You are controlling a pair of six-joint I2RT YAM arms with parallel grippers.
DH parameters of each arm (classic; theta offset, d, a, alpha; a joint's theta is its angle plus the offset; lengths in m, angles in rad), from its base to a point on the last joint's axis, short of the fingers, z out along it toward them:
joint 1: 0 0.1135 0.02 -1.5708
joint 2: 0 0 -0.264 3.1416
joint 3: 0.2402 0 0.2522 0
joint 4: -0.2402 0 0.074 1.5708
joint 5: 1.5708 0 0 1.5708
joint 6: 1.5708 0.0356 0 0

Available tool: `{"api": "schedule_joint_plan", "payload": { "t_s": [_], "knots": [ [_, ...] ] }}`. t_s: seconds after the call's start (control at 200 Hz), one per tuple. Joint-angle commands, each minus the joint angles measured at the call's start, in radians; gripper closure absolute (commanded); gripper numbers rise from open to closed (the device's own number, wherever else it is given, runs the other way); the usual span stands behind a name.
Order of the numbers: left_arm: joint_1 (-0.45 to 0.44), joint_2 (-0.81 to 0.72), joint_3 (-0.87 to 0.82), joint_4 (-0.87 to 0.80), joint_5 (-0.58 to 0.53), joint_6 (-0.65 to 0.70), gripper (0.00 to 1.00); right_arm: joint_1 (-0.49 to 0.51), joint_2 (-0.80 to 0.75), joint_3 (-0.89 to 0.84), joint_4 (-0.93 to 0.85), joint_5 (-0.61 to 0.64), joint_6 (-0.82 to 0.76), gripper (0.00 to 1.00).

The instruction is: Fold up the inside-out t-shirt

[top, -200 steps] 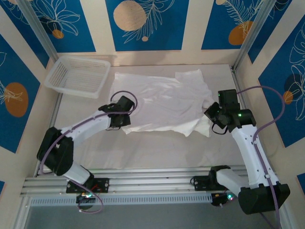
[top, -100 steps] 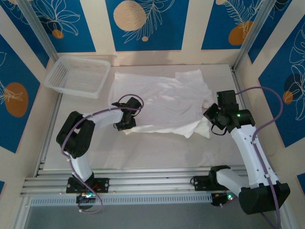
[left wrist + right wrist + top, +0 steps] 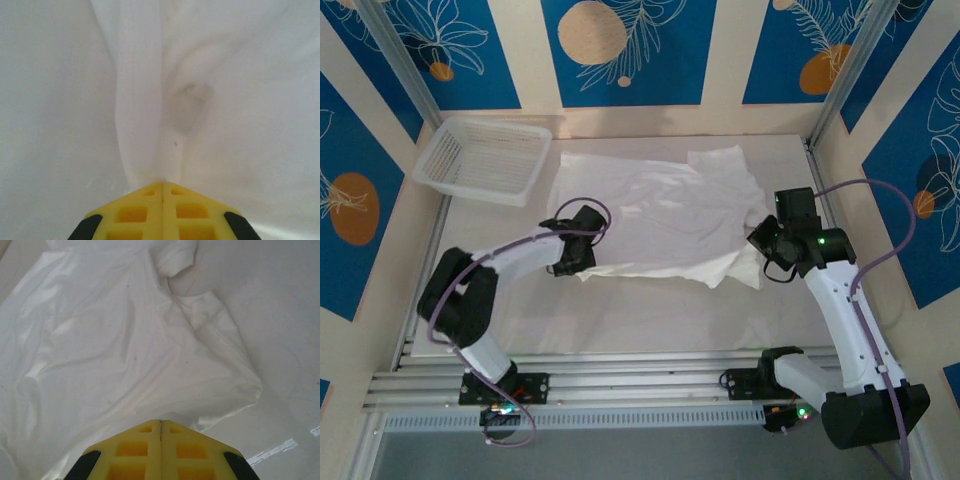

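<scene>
White cotton inside-out t-shirt (image 3: pixel 660 225), thin and wrinkled, lies spread across the far half of the pale white table (image 3: pixel 650 320), well out from the arm bases. One short sleeve (image 3: pixel 720 160) fans toward the back right corner, and the near hem runs unevenly from left to right.

Over on the left, the left gripper (image 3: pixel 582 262) is down at the shirt's near-left corner, its arm stretched low across the table. From the left wrist camera, the yellow fingers (image 3: pixel 135 215) of the left gripper (image 3: pixel 161 184) are pressed flat together, no gap between them, and a narrow ridge of the white cloth (image 3: pixel 145 110) rises straight out of the tips. That is a pinch on the fabric.

Across on the right, the right gripper (image 3: pixel 760 240) sits at the shirt's right edge, just below the sleeve. Its wrist camera shows a different picture: the right gripper (image 3: pixel 160 421) has its yellow fingers (image 3: pixel 190 455) closed tight, with the cloth (image 3: pixel 125 350) lying well below the tips and the hem (image 3: pixel 250 390) there curling slightly off the table and throwing a shadow. Creases spread away from that point across the body of the shirt.

Up in the far left corner, the white plastic mesh basket (image 3: pixel 485 158) stands just beside the shirt's far-left edge, not touching it.
</scene>
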Motion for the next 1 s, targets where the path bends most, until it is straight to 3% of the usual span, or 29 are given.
{"api": "schedule_joint_plan", "payload": {
  "t_s": [0.0,0.275,0.495,0.675,0.805,0.995],
  "knots": [
    [0.020,-0.122,-0.017,-0.020,-0.060,0.029,1.00,0.002,-0.022,0.053,-0.014,0.037,-0.016,1.00],
    [0.031,-0.408,0.000,-0.077,-0.092,0.096,1.00,0.001,-0.051,0.233,-0.073,0.089,-0.030,1.00],
    [0.035,-0.624,0.187,-0.055,-0.120,0.221,1.00,0.002,-0.058,0.525,-0.103,0.128,-0.070,1.00],
    [0.099,-0.503,0.313,-0.077,-0.093,0.245,1.00,0.003,0.022,0.638,-0.116,0.250,-0.183,1.00],
    [0.208,-0.400,0.190,0.034,0.071,0.183,1.00,-0.012,0.030,0.491,-0.041,0.247,-0.190,1.00],
    [0.224,-0.194,0.059,0.259,0.196,0.193,1.00,-0.063,0.103,0.286,0.061,0.210,-0.184,1.00]
  ]
}}
